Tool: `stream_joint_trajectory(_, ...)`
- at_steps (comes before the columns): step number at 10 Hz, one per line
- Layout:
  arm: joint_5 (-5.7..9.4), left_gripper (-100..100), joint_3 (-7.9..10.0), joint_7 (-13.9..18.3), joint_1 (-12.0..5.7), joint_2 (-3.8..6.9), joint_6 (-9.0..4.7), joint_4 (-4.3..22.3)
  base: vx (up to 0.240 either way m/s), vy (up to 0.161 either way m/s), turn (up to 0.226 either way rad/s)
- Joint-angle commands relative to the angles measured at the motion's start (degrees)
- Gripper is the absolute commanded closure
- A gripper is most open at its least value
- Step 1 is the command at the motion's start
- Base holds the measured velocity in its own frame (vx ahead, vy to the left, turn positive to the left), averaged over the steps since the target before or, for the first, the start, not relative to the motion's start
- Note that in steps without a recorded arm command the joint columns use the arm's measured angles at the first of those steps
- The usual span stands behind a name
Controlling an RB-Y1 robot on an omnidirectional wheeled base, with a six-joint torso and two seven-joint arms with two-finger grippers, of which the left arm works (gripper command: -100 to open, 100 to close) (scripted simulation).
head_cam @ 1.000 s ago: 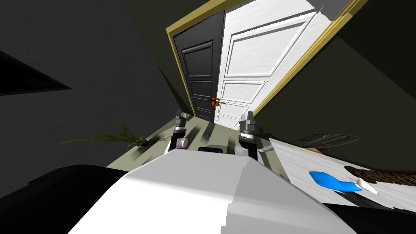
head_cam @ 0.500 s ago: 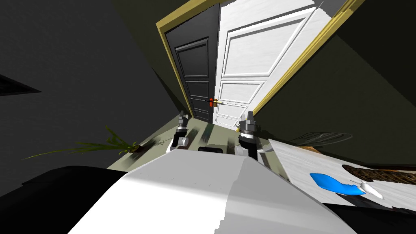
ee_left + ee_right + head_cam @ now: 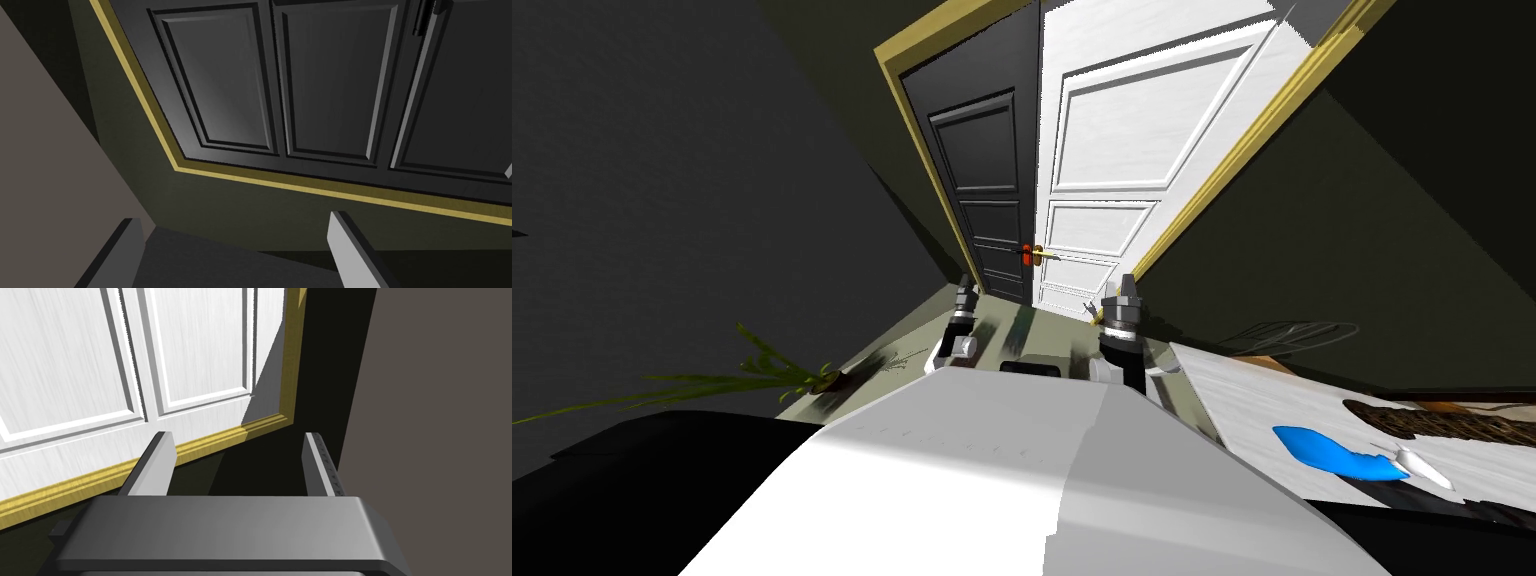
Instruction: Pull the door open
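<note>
Facing the shut door [image 3: 1112,130], left pincer [image 3: 232,220] and right pincer [image 3: 239,435] stand wide and empty, short of the handle [image 3: 1032,254]; grasping and pulling remain.

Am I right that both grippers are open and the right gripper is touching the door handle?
Not quite. The left gripper and right gripper are both open, but the right one hangs short of the door handle; the head view shows the gap.
</note>
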Motion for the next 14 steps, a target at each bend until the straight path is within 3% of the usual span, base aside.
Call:
stream_joint_trajectory(1, 0.18, -100, -0.02, 0.7, -1.24, 0.68, -0.13, 2.5, 0.098, -0.008, -0.074)
stream_joint_trajectory(14, 1.56, -100, -0.48, 5.5, -9.38, 5.59, 0.75, 18.3, 0.102, 0.002, -0.085)
